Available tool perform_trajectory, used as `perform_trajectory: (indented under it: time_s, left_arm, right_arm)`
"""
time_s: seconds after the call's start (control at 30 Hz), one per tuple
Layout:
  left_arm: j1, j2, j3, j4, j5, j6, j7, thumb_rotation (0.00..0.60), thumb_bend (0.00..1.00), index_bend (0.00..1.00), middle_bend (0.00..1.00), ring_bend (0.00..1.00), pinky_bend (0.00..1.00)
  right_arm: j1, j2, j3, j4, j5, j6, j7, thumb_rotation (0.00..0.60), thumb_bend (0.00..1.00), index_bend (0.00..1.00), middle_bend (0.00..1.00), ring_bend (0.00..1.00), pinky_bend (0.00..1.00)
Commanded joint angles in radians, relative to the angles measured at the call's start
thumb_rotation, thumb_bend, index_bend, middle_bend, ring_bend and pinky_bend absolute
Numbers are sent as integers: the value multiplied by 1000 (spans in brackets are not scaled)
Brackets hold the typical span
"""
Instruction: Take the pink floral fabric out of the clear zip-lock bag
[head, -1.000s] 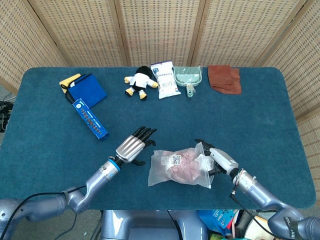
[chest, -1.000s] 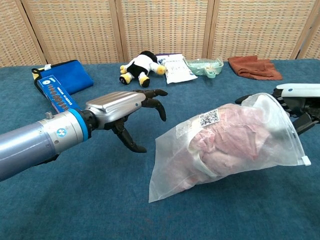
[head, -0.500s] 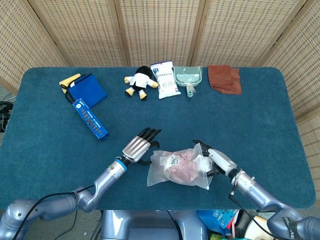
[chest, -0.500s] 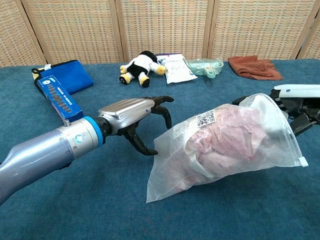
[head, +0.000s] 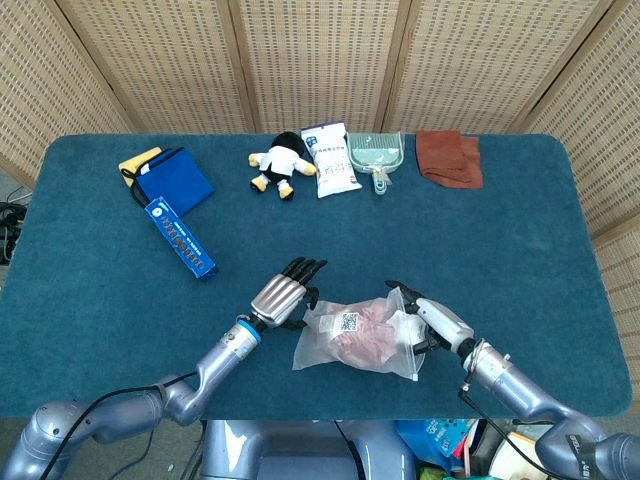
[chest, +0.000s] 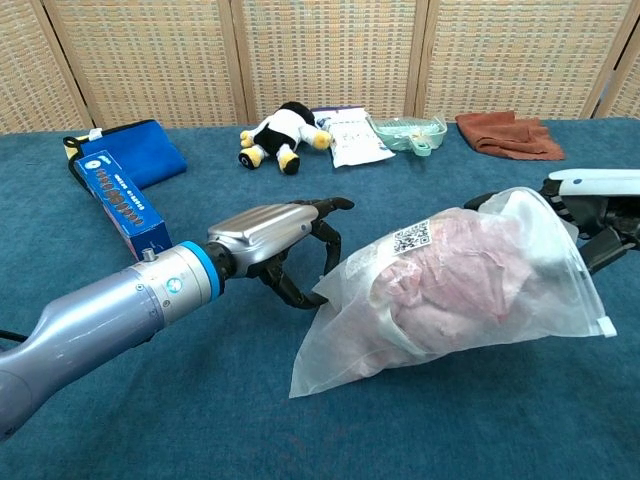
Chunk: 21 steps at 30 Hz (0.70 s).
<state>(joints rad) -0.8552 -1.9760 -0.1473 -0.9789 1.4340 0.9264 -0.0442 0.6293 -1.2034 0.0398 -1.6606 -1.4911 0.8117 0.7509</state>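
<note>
The clear zip-lock bag (head: 318, 345) (chest: 345, 340) lies on the blue table near its front edge, with its right end lifted. Inside it is the bunched pink floral fabric (head: 365, 337) (chest: 450, 280). My right hand (head: 432, 321) (chest: 600, 205) grips the bag at its zip end on the right and holds that end off the table. My left hand (head: 285, 297) (chest: 272, 233) is at the bag's left edge with its fingers spread. Its thumb tip touches the plastic there, and it holds nothing.
Along the far edge are a blue pouch (head: 172, 178), a long blue box (head: 180, 238), a black-and-white plush toy (head: 279, 162), a white packet (head: 331, 158), a green dustpan (head: 377, 158) and a brown cloth (head: 449, 156). Wicker screens stand behind the table.
My left hand has moved right, from open table to the bag's left edge, and now touches it. My right hand keeps hold of the zip end; the bag has barely shifted.
</note>
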Motion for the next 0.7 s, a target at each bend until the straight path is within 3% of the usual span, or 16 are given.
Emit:
perform_trajectory:
  time_s: [0.03, 0.23, 0.53, 0.7]
  left_arm:
    - [0, 0, 1, 1, 1, 3, 3, 600, 365, 617, 0, 0, 0]
    - [4, 0, 5, 2, 4, 15, 10, 600, 464, 640, 0, 0, 0]
    - [11, 7, 8, 3, 8, 31, 17, 600, 470, 661, 0, 0, 0]
    - [27, 58, 14, -23, 22, 62, 13, 600, 470, 668, 0, 0, 0]
  right_arm:
    - [0, 1, -1, -1, 0, 2, -1, 600, 691, 768, 0, 0, 0]
    - [-2, 8, -4, -6, 0, 8, -8, 600, 694, 768, 0, 0, 0]
    - [-4, 17, -4, -15, 3, 19, -20, 600, 694, 768, 0, 0, 0]
    - [-13, 37, 2, -14, 10, 39, -24, 600, 695, 768, 0, 0, 0]
